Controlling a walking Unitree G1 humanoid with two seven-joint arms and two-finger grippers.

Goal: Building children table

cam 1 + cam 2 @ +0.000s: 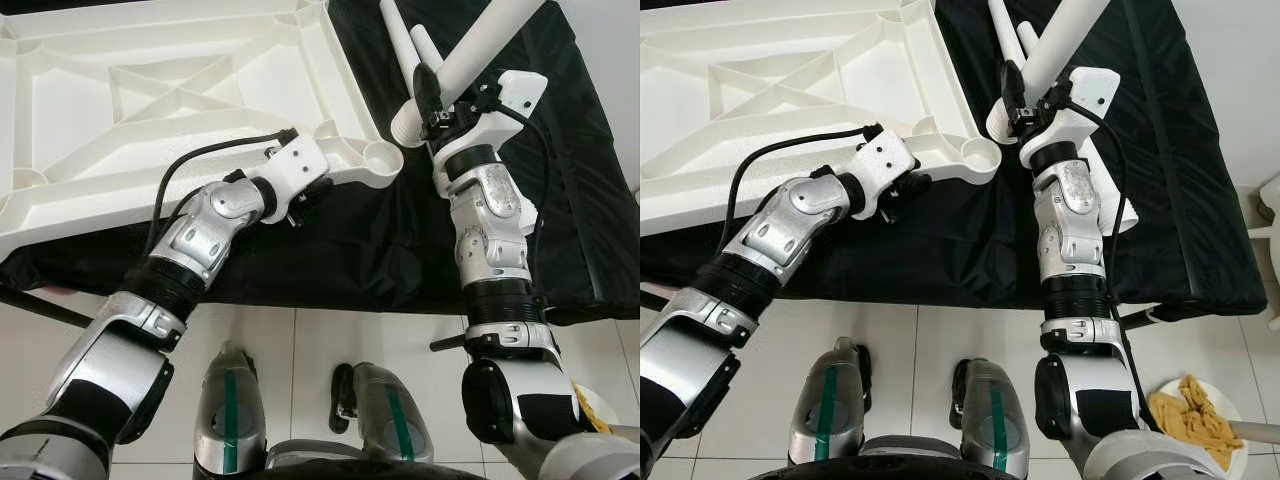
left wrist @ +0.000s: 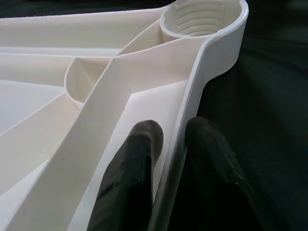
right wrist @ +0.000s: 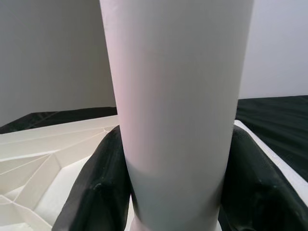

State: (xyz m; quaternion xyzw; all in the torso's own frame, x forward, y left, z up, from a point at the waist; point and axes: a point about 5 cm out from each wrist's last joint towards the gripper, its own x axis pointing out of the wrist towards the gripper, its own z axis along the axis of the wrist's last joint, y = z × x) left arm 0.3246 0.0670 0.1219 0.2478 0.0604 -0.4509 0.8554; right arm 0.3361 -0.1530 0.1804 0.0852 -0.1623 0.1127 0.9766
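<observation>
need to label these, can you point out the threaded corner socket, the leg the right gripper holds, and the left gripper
threaded corner socket (image 2: pixel 204 19): left wrist view, on its ribbed inner wall
table leg (image 3: pixel 175 96): right wrist view, mid shaft between the fingers
left gripper (image 2: pixel 173 139): left wrist view, midway between fingertips pinching the tabletop rim

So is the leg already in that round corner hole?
Not yet. The hole is empty; the right tool holds the leg beside it.
</observation>
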